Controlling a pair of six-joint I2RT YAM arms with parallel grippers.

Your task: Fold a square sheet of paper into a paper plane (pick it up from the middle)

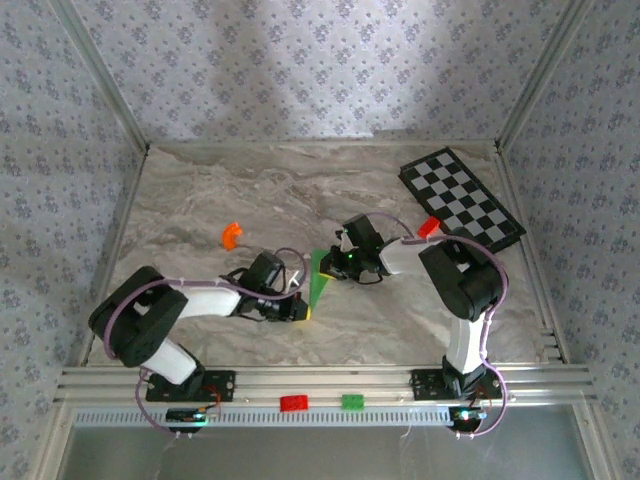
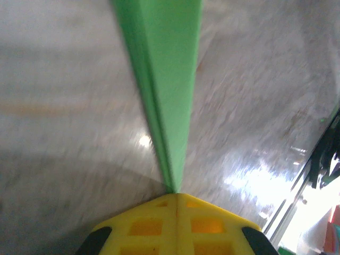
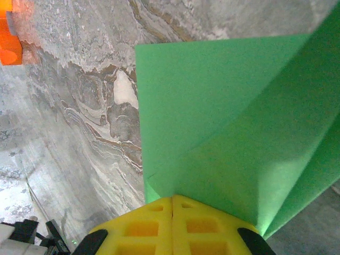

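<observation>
The paper [image 1: 320, 281] lies at the middle of the desk [image 1: 200, 200], folded to a narrow wedge and pinched by both arms. From above, its long axis runs about 12 to 6 o'clock, leaning a little toward 7 at the near end.

The left jaws are pressed together on that near tip, the left arm [image 1: 200, 300] reaching in from 9 o'clock. In the left wrist view the paper leaves the jaws straight toward 12 o'clock, its layers closed into a slim strip.

The right jaws are also closed on it, at its 1 o'clock side, the right arm [image 1: 455, 280] coming from 3 o'clock. In the right wrist view the paper fans from the jaws between 12 and 3 o'clock, with a creased flap lying over a flat layer.

Whether the paper lies flat or stands on edge, and whether it touches the desk, I cannot tell.

The coming move probably turns on the two grips sitting at the near tip and the right side of the paper: the crease can be tightened only along the line between them.

The orange piece [image 1: 231, 235] at 10 o'clock and the board [image 1: 462, 198] at 2 o'clock lie bare on the desk, well apart from the paper and holding nothing.
</observation>
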